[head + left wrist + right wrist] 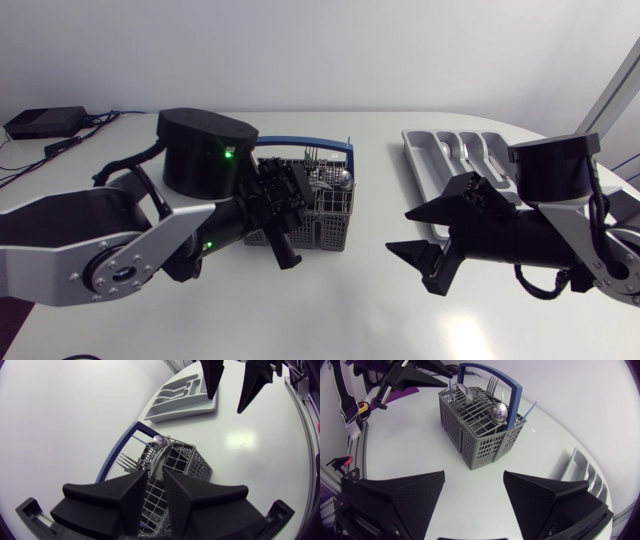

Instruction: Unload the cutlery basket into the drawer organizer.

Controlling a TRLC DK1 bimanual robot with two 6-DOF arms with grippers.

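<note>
- At nine o'clock of the table point(300, 310), the left gripper point(155, 474) hangs over the cutlery basket point(328, 228), its fingers point(175, 497) only a narrow gap apart.
- Near the table's middle, the grey basket stands upright with its blue handle point(485, 367) raised. A spoon point(499, 410) and forks point(492, 382) stick up in it.
- At three o'clock of the basket, well apart from it, the right gripper point(402, 232) is spread wide and empty, pointing toward nine o'clock.
- At one o'clock, the drawer organizer point(428, 165) lies behind that gripper, with cutlery point(465, 150) in its compartments.
</note>
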